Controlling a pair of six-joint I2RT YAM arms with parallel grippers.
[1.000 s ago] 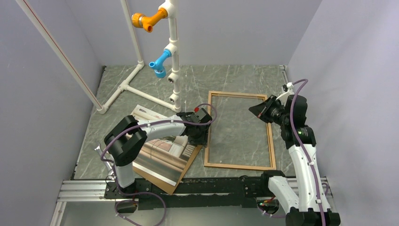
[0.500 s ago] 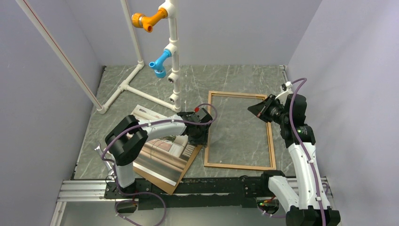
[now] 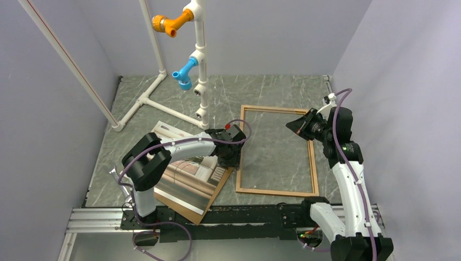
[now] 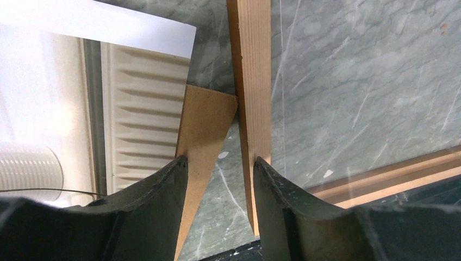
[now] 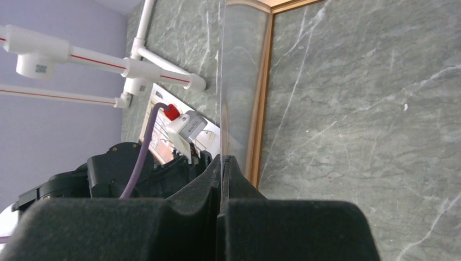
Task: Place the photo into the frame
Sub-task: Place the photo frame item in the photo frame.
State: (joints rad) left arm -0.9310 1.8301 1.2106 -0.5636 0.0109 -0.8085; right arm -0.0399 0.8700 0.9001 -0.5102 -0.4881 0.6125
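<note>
The wooden frame lies flat on the marble table at centre right. My right gripper is shut on the edge of the clear glass pane and holds that edge raised above the frame's far right part; its jaws meet on the thin pane. The photo lies face up on the brown hardboard backing, left of the frame. My left gripper is open and low. Its fingers straddle the hardboard's corner and the frame's left rail, gripping nothing.
A white pipe stand with orange and blue fittings rises behind the photo, its base pipes running to the left. Grey walls close in on the left, back and right. A metal rail runs along the near edge.
My right gripper has shifted slightly left with the glass pane. The left arm has not moved.
</note>
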